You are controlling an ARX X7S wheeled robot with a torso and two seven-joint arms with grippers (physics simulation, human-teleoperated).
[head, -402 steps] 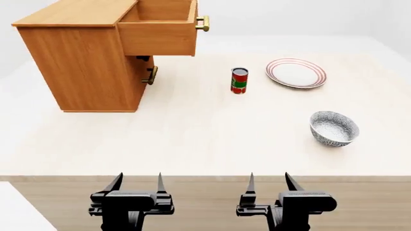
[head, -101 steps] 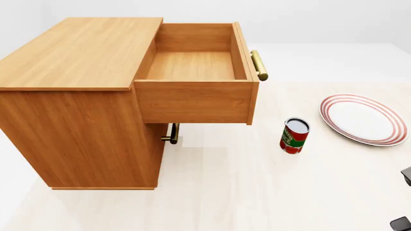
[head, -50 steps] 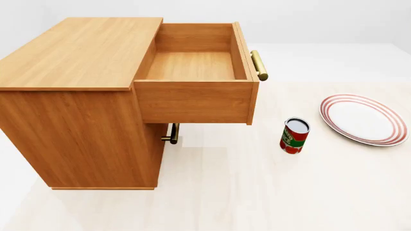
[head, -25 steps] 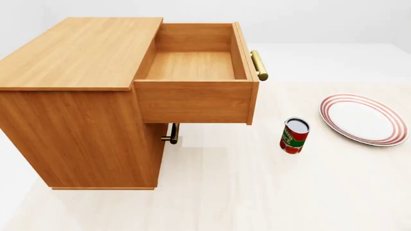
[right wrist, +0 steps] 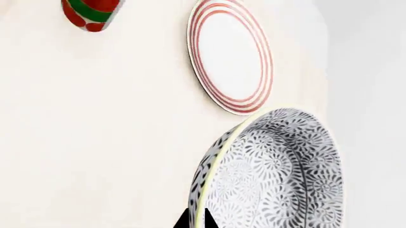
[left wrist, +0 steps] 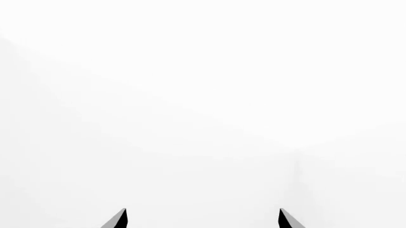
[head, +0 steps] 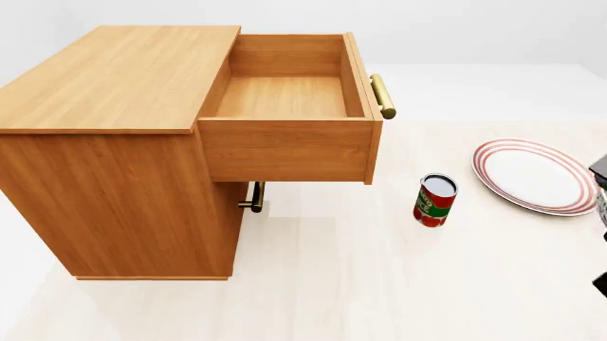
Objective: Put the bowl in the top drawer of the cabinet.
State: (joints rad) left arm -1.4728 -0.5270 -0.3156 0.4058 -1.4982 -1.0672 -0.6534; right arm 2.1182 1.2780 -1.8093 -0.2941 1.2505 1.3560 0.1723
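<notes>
In the right wrist view my right gripper (right wrist: 197, 221) is shut on the rim of the bowl (right wrist: 279, 166), a deep bowl with a blue-grey and white leaf pattern, held on edge above the table. The orange-brown cabinet (head: 114, 85) stands at the left in the head view. Its top drawer (head: 284, 150) is pulled out and empty, brass handle (head: 382, 96) towards the right. Dark parts of the right arm (head: 601, 168) show at that view's right edge. My left gripper (left wrist: 203, 219) is open and faces only blank white.
A red and green can (head: 434, 200) stands upright on the table to the right of the drawer. A flat white plate with red rings (head: 536, 176) lies further right, close to the held bowl. The lower drawer's small brass handle (head: 252, 197) sticks out under the top drawer.
Dark parts of the right arm have come into the head view at its right edge, where nothing showed half a second ago. The cabinet, can and plate have not moved.
</notes>
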